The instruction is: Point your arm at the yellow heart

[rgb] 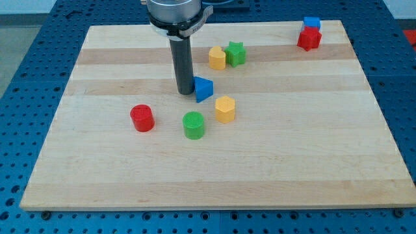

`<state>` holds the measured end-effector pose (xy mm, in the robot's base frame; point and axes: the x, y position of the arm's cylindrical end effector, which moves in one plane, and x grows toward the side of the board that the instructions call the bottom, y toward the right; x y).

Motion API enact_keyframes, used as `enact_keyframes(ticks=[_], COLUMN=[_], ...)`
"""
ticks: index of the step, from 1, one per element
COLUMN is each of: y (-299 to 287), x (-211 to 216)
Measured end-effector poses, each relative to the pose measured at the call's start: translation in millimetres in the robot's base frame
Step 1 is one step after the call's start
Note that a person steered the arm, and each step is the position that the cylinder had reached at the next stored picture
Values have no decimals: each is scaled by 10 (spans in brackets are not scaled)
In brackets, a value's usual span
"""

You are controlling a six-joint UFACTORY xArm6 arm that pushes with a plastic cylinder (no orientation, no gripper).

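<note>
The yellow heart (217, 58) sits in the upper middle of the wooden board (97, 169), touching a green star (236, 52) on its right. My tip (185, 93) rests on the board below and to the left of the heart, well apart from it. The tip is right beside the left edge of a blue triangle (203, 88). A second yellow block, a hexagonal shape (225, 108), lies below the blue triangle.
A green cylinder (194, 125) and a red cylinder (142, 118) lie below my tip. At the view's top right corner a red block (309, 39) touches a blue cube (312, 23). The arm's grey housing (175, 13) hangs over the board's top edge.
</note>
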<state>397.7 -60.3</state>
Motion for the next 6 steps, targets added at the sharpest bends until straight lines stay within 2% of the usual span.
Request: enact_keyframes(ticks=[1, 2, 3, 4, 6], y=[12, 74, 74, 75, 75], x=[-167, -594, -663, -973, -1126])
